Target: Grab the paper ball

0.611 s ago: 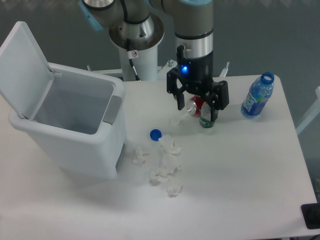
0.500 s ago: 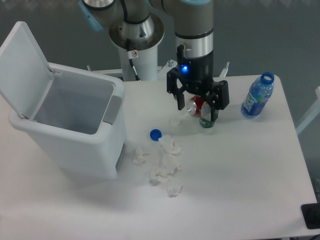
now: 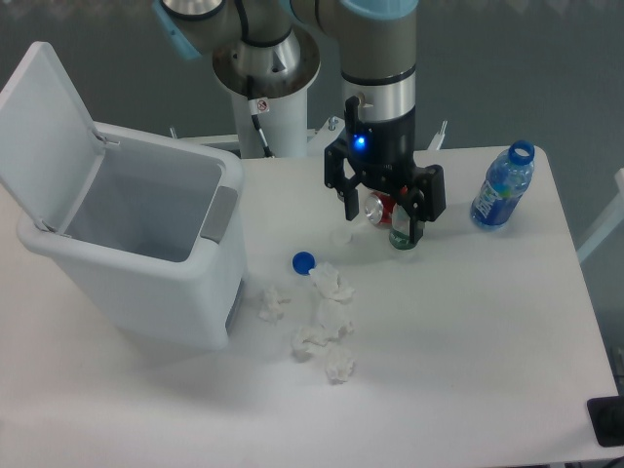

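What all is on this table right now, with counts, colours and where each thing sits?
bin: one, white, lid open, left side of the table.
paper wads: about five, white, loose cluster in front of the bin's right corner; the nearest-front one is a small compact ball.
cap: one, blue, just behind the wads.
bottle: one, blue-labelled clear plastic, blue cap on, upright at the back right.
can: one, red, lying behind the gripper, partly hidden.
small dark green-tinted item: one, by the can, too hidden to identify.
table: one, white.
gripper: one, black with a blue light, jaws open, hanging over the back centre of the table, away from the wads.
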